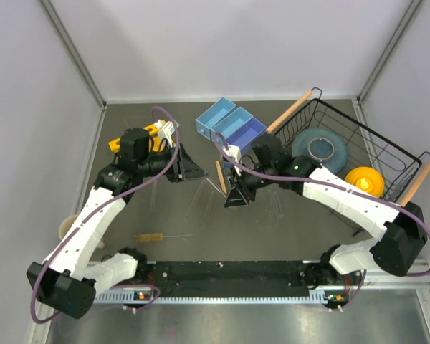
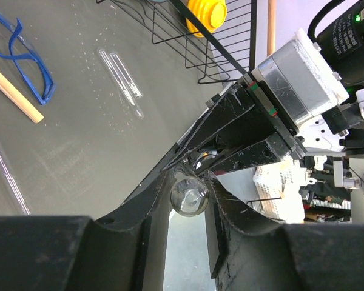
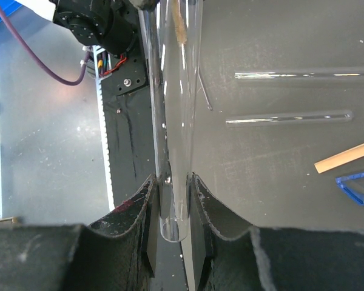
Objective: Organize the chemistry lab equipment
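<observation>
- Glass tube (image 3: 173,139), clear, thin-walled and straight, with one open end and one rounded end, held above the middle of the table (image 1: 272,236).
- Right gripper (image 3: 173,179) pinches the tube near the open end, its black padded fingers pressed against both sides.
- Left gripper (image 2: 190,182) meets the rounded end, with a finger close on each side. Whether they press on the glass cannot be told.
- The two arms reach inward from the near edge, elbows out. Their grippers face each other almost nose to nose.
- Two more glass tubes (image 3: 291,118) lie flat and parallel on the dark grey table just beside the right gripper.
- Flat wooden stick (image 3: 346,156) and blue-framed safety glasses (image 2: 30,57) lie near each other beyond those tubes.
- Wire-handled brush (image 1: 154,236) with tan bristles lies alone on open table under the left arm.
- Black wire basket (image 1: 358,125) with wooden handles fills the far right corner.
- Three blue bins (image 1: 229,123) sit at the far edge, behind the grippers.
</observation>
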Robot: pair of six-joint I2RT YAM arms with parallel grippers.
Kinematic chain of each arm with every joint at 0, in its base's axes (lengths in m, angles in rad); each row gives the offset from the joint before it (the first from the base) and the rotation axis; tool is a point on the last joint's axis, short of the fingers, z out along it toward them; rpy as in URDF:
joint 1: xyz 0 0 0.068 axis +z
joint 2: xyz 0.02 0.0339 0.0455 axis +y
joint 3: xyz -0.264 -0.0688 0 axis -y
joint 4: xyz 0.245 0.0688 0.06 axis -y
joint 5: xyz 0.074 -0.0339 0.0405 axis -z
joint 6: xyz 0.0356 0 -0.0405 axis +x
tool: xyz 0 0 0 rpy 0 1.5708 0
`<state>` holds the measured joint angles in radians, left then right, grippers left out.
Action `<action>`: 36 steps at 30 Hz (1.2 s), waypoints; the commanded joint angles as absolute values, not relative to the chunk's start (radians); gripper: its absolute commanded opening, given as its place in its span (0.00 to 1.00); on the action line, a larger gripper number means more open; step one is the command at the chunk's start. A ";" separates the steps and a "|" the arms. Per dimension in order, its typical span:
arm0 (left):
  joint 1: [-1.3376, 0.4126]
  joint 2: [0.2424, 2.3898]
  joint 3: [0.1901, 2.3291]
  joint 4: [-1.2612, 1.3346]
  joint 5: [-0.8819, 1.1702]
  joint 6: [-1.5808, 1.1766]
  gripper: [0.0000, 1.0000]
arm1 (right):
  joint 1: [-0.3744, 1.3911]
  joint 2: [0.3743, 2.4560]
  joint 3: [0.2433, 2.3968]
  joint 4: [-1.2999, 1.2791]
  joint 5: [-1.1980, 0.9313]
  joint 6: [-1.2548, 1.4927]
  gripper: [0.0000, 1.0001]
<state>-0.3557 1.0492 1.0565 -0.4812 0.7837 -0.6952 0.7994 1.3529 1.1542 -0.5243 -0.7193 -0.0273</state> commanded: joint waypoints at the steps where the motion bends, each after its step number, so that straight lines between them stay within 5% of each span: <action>1: -0.353 1.061 1.108 -0.472 0.799 -0.673 0.30 | 0.824 1.341 1.201 -0.511 -0.724 -0.058 0.15; 11: -0.353 1.048 1.094 -0.485 0.787 -0.666 0.15 | 0.827 1.339 1.207 -0.523 -0.715 -0.072 0.20; 14: -0.350 1.025 1.085 -0.491 0.766 -0.658 0.14 | 0.827 1.341 1.216 -0.540 -0.709 -0.084 0.42; 19: -0.338 0.993 1.081 -0.523 0.716 -0.634 0.13 | 0.825 1.342 1.252 -0.574 -0.693 -0.126 0.57; 26: -0.293 0.956 1.085 -0.584 0.647 -0.591 0.13 | 0.781 1.348 1.331 -0.672 -0.753 -0.238 0.92; 36: -0.219 0.995 1.172 -0.715 0.453 -0.440 0.13 | 0.655 1.286 1.339 -0.741 -0.821 -0.356 0.99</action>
<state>-0.2543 0.9733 1.0863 -0.6670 0.5674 -0.5430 0.7006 1.3453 1.3182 -0.7242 -0.7650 -0.2958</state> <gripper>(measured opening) 0.286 0.986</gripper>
